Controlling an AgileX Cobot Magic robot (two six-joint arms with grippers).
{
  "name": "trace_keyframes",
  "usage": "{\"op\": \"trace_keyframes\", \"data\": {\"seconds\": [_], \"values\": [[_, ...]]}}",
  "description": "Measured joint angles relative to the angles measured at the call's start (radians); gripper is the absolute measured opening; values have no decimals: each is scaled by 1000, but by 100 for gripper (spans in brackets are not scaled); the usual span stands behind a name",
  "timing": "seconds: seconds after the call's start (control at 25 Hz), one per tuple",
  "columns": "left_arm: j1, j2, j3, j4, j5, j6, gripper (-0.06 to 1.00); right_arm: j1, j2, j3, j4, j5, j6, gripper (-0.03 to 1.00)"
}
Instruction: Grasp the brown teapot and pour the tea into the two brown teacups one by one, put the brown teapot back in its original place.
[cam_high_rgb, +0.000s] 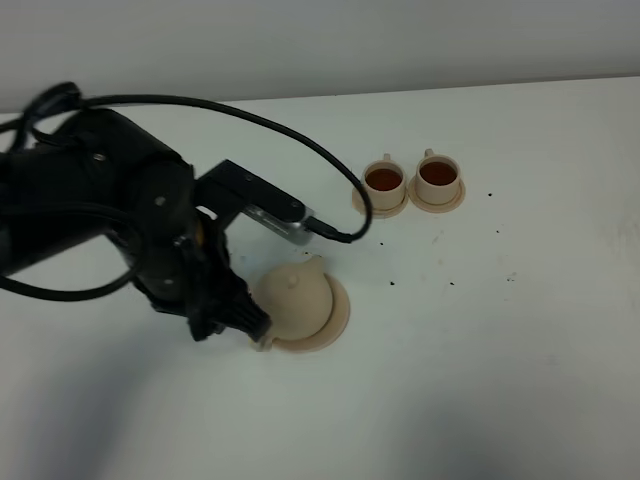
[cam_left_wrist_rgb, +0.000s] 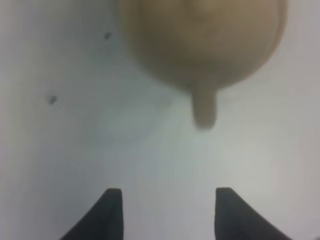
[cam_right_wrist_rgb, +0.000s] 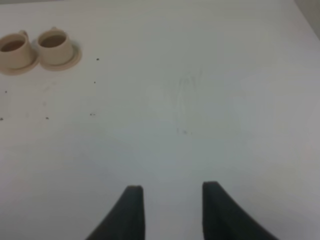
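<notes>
The brown teapot (cam_high_rgb: 295, 296) sits upright on its flat round saucer (cam_high_rgb: 341, 310), the original place, left of the table's middle. My left gripper (cam_high_rgb: 254, 325) is just to the left of the pot at its handle side. In the left wrist view the left gripper (cam_left_wrist_rgb: 167, 212) is open, with bare table between the fingertips, and the blurred teapot (cam_left_wrist_rgb: 205, 40) and its handle (cam_left_wrist_rgb: 205, 107) lie a little beyond them. The two brown teacups (cam_high_rgb: 384, 180) (cam_high_rgb: 438, 173) stand side by side on small saucers, both holding dark tea. My right gripper (cam_right_wrist_rgb: 172, 210) is open over bare table, far from the teacups (cam_right_wrist_rgb: 52, 44).
Small dark specks (cam_high_rgb: 392, 282) are scattered on the white table between the teapot and the cups. The left arm's black cable (cam_high_rgb: 300, 140) arcs over the table towards the cups. The table's back edge (cam_high_rgb: 450, 88) runs behind the cups.
</notes>
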Motion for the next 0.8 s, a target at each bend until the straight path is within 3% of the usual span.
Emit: {"op": "trace_keyframes", "data": {"seconds": [0.12, 0.28, 0.48, 0.8], "values": [[105, -100, 9, 3, 144, 14, 46, 0, 0, 0, 0, 0, 0, 31], [236, -274, 105, -10, 249, 57, 46, 0, 0, 0, 0, 0, 0, 31], [358, -550, 328, -95, 232, 119, 47, 0, 0, 0, 0, 0, 0, 31], [461, -895, 585, -167, 128, 136, 47, 0, 0, 0, 0, 0, 0, 31]]}}
